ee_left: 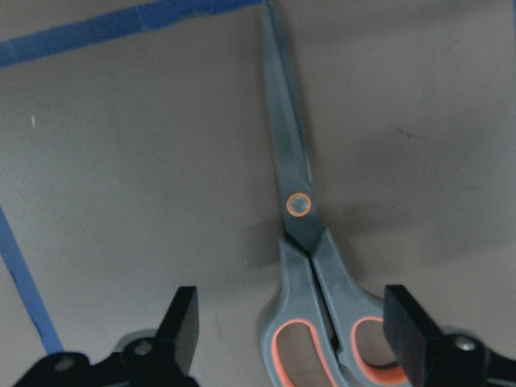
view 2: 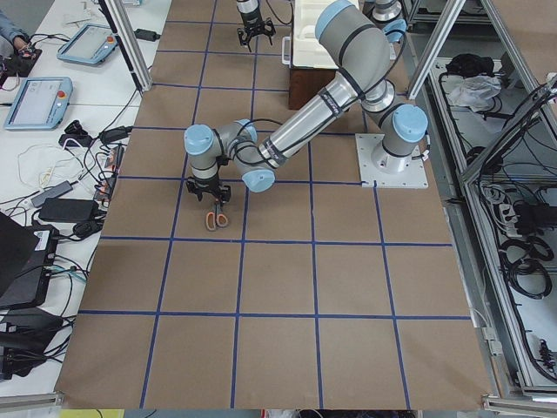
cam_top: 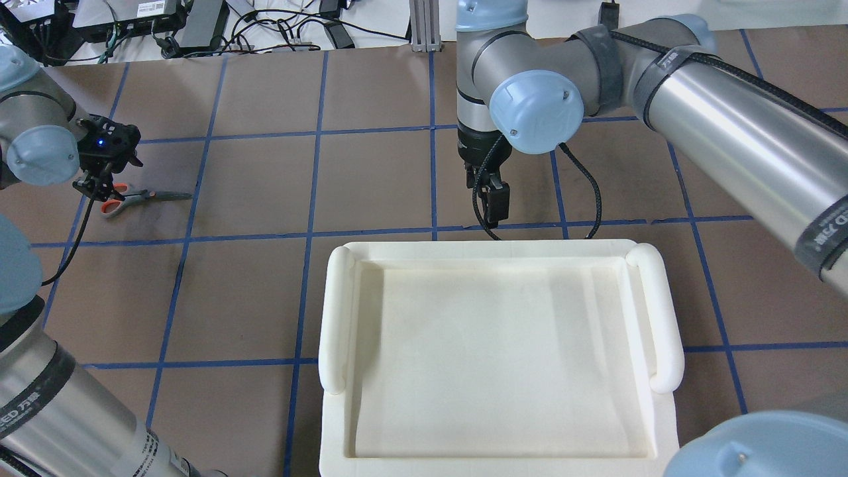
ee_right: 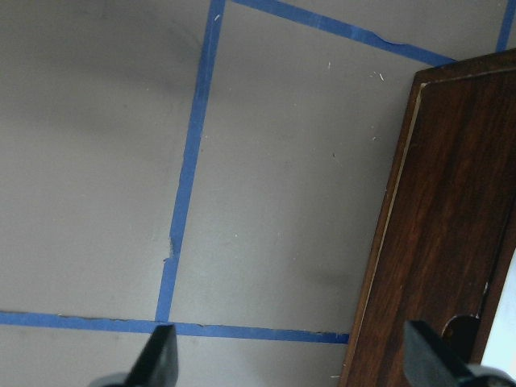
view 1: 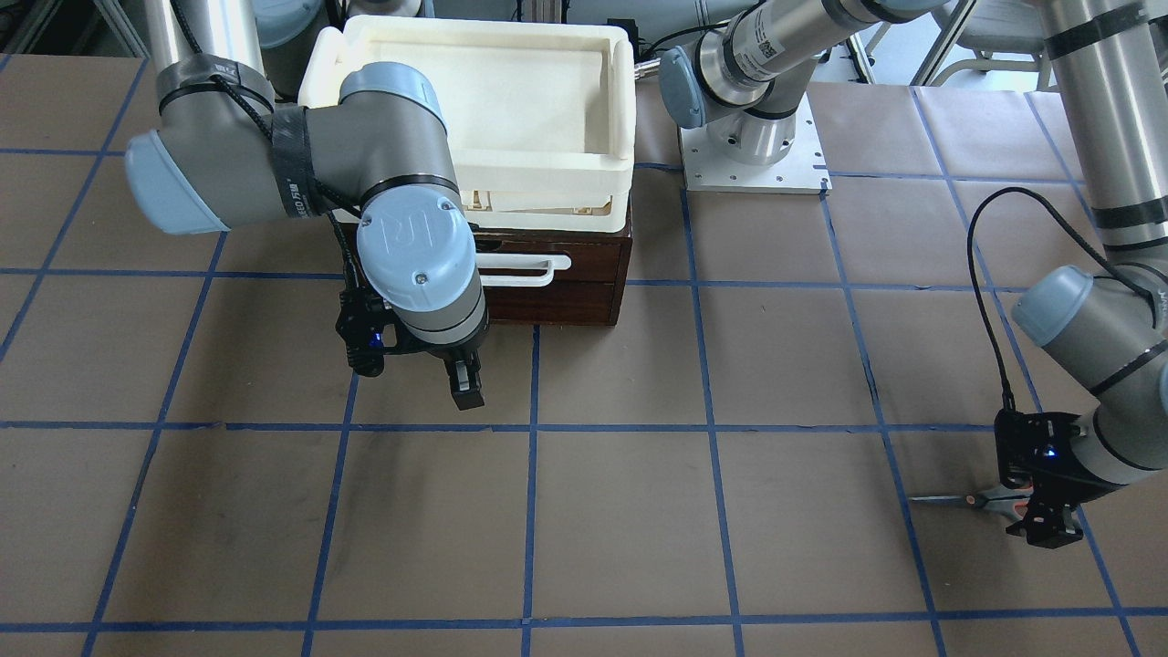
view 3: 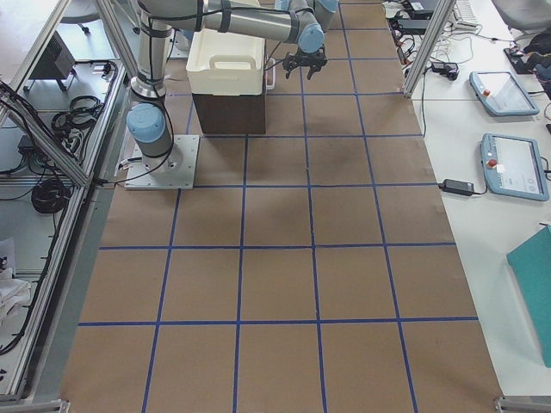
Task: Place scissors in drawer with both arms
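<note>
Faced a brown table (view 1: 630, 520), ruled into squares by blue tape (view 1: 530, 529). Noted white desks along 1 long side, at 9 o'clock in the exterior left view, loaded with 2 blue-framed tablets (view 2: 39, 90) and tangled cables. Saw an aluminium frame along the other side, at 3 o'clock. Noted a white base plate (view 1: 753, 155) bolted down beside the cabinet, at its 3 o'clock in the front-facing view.

Found a cream tray (cam_top: 334, 311) sitting on top of a dark-brown cabinet (view 1: 584, 306). Found the drawer (view 1: 598, 255) pushed in flush, with a white bar handle (view 1: 538, 266) across its front. Could not see inside.

Spotted the scissors (cam_top: 142, 195) lying flat on the table, well apart from the drawer. Placed them at about 10 o'clock from the tray in the overhead view, closed blades aimed at 3 o'clock, orange-lined handles at 9 o'clock.

Found the left claw (ee_left: 290, 322) poised low over the handles, spread wide, 1 finger (ee_left: 181, 322) to each side, gripping nothing. Could not judge contact between the 3 o'clock finger and the handle loop.

Found the right claw (ee_right: 294, 359) also spread wide, holding nothing. Saw it hanging above the table just in front of the cabinet, at 12 o'clock from the tray in the overhead view, with a corner of dark wood at 3 o'clock in its wrist view.
</note>
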`<state>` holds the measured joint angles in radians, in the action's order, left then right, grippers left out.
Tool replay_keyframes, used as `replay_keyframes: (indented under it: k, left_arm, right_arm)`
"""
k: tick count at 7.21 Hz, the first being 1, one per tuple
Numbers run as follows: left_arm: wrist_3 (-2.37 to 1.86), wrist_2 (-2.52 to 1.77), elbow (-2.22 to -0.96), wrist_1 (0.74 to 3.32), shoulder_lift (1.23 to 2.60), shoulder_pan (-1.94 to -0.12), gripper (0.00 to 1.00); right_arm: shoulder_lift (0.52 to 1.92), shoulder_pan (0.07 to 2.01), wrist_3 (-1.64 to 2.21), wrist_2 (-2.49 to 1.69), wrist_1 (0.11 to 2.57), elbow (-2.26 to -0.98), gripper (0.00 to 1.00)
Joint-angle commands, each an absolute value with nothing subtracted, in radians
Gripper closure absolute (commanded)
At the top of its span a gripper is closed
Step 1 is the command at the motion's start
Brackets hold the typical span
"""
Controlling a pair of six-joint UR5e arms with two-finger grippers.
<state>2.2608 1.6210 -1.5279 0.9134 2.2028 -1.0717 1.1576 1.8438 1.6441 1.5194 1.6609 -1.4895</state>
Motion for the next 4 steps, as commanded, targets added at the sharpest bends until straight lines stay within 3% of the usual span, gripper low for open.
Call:
replay_keyframes:
  k: [1,4]
  left_arm:
    - [2.117,1.623,-1.525,0.920,2.224,-1.069,0.17]
    - [2.065,1.603,-1.525,1.017,2.224,-1.066,0.18]
  right_arm:
    - [1.152,1.861,1.690,1.516,1.657,-1.489,0.00]
    - [1.155,1.859,1.723,1.470,1.644,-1.485,0.00]
